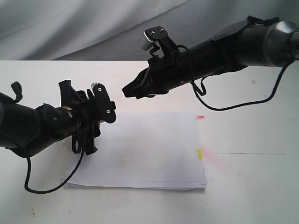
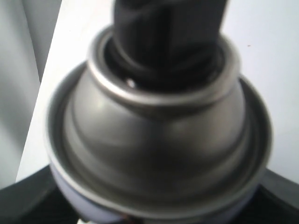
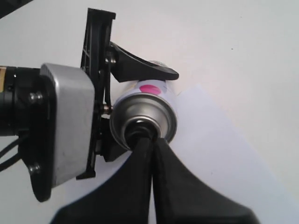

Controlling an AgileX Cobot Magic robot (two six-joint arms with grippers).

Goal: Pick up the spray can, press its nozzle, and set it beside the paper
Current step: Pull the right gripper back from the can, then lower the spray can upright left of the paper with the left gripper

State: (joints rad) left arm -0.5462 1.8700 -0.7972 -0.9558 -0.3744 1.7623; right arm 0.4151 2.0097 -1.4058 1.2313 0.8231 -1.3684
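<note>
The left gripper (image 3: 135,112) held the can (image 3: 152,88) between its jaws, steadying it. The right gripper (image 3: 150,144), jaws pinched together, was in the air near it, seemingly to spray.

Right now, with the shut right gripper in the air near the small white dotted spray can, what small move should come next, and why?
Probably bring the right gripper onto the black nozzle: its shut tips are in the air away from it, the left gripper clamps the white dotted spray can above the white paper stack, and no spray shows yet.
</note>
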